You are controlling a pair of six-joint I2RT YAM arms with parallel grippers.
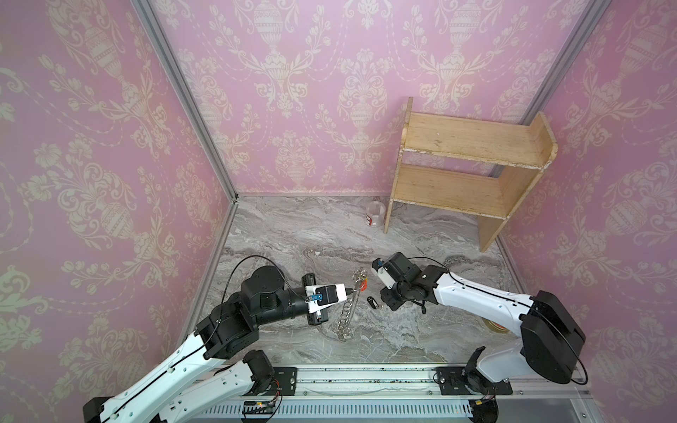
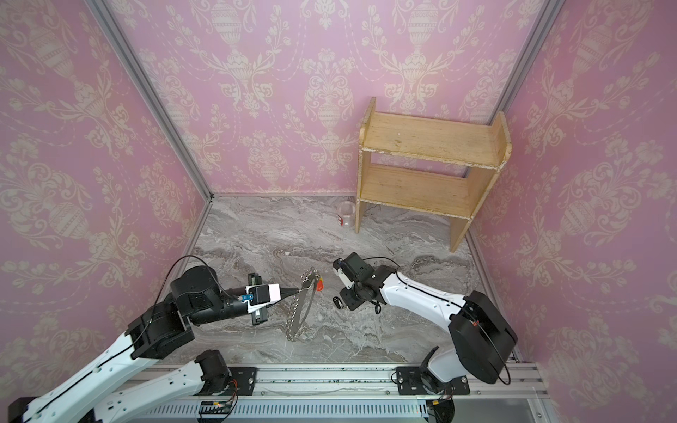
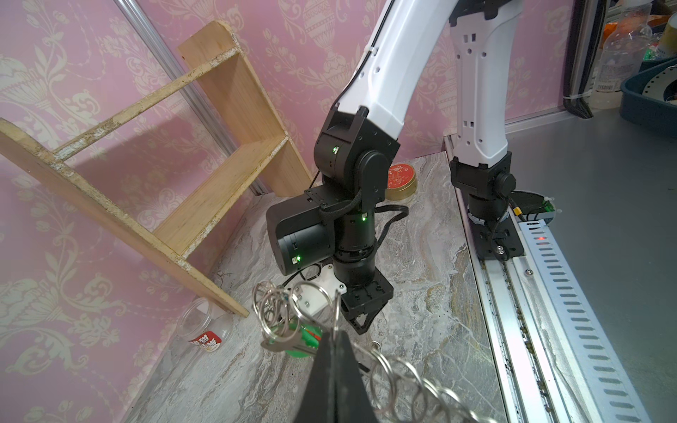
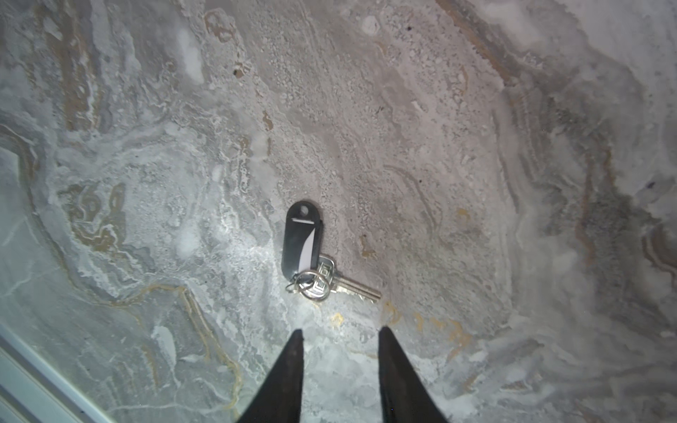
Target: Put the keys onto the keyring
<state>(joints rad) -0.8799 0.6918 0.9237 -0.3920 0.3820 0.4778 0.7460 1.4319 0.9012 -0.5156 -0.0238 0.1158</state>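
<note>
Left gripper point(image 3: 335, 331) is pinching the keyring point(image 3: 311, 307), claw pressed together on the wire. It's holding the ring up off the surface point(image 1: 311, 234), approx midway btwn the side edges. The chain point(image 1: 346, 318) is hanging from it & trailing toward the front edge, far end prob. resting on the marble.

At least two tagged keys are already hanging on the ring: a green tag point(image 3: 300, 338) is showing in the left wrist view, a red tag point(image 1: 363, 285) in both top views. Can't tell if a third is sitting in that bunch, too tangled.

One is waiting: the black fob point(image 4: 302, 238) w/ its key point(image 4: 348, 287) is lying flat on the surface. It's sitting just right of the held ring, apart from it, nearer the front edge than the back. Right gripper point(image 4: 340, 331) is hovering over it, claw apart, tips stopping just short of the fob's little split ring point(image 4: 311, 284), touching nothing.

So the job is looking mostly done. What's remaining: grabbing the fob key, carrying it across & threading it on, w/ the left steadying the ring. Thin flat metal on hard marble, so I'm guessing a fiddly pickup.
</note>
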